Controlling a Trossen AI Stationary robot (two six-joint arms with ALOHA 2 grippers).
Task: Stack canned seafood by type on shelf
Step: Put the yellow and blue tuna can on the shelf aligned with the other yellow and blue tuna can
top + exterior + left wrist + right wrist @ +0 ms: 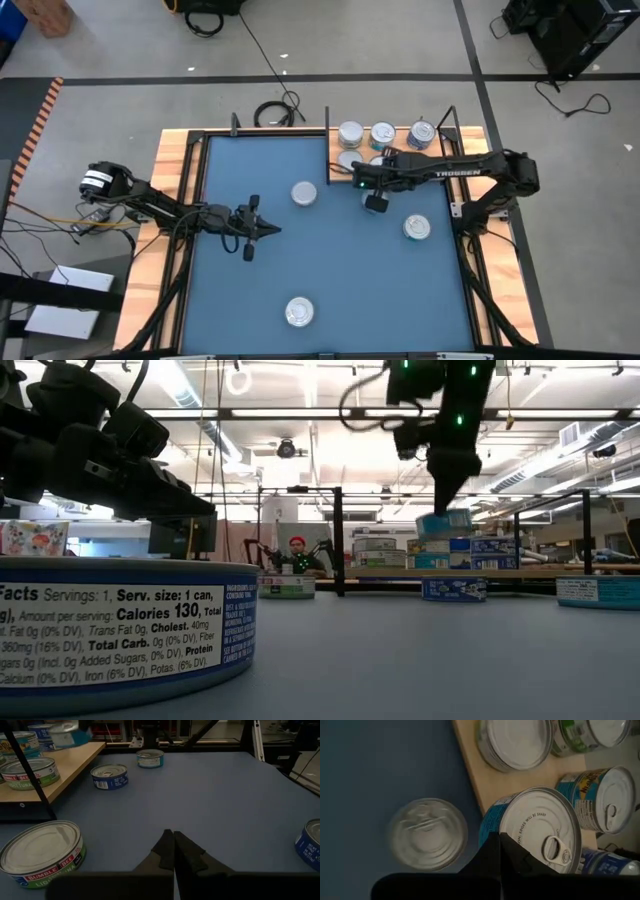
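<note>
My left gripper (pixel 272 229): pinched shut, over the blue mat (pixel 330 270), left of middle.
My right gripper (pixel 358 178): beside the shelf (pixel 400 135) edge; its fingers are not clear from above.
Tins on shelf: 3 in the back row (pixel 382 133).
Loose tins on mat: 4 (pixel 305 193), (pixel 417 228), (pixel 298 312), well apart.
</note>
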